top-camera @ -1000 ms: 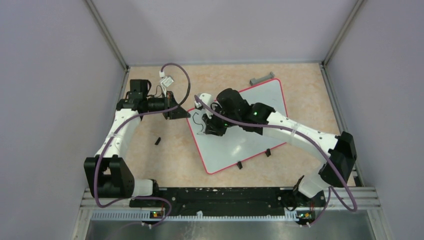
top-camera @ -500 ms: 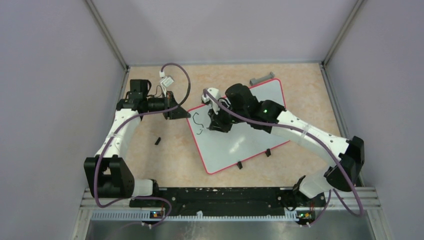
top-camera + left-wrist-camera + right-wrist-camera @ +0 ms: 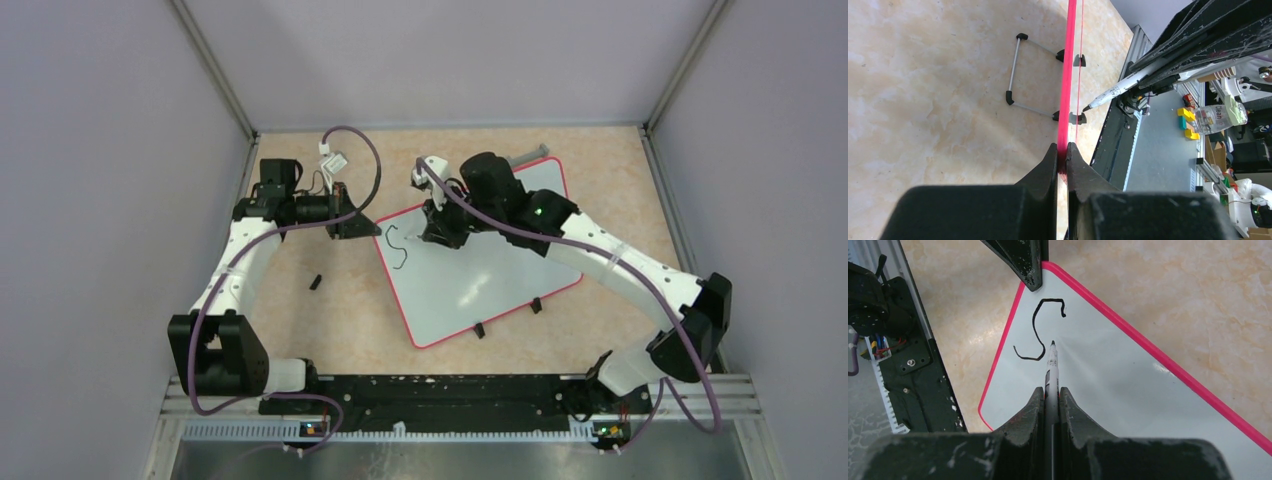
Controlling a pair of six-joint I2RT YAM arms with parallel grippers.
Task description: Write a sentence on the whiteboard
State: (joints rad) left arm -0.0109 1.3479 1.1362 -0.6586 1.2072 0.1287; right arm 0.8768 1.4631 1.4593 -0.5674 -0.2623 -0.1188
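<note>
The whiteboard lies tilted on the table, white with a pink-red rim. Of the sentence, only a large black "S" shows, near the board's left corner. My left gripper is shut on that corner's rim, seen edge-on in the left wrist view. My right gripper is shut on a white marker. The marker's black tip points down at the board, just right of the "S". I cannot tell if the tip touches.
A small black cap lies on the table left of the board. A grey bar lies behind the board's far corner. Two black clips sit on the near long edge. A wire stand shows beside the rim.
My right gripper has moved with the marker toward the far side and a little right, so the whole "S" now shows. The left gripper has stayed clamped on the corner.
</note>
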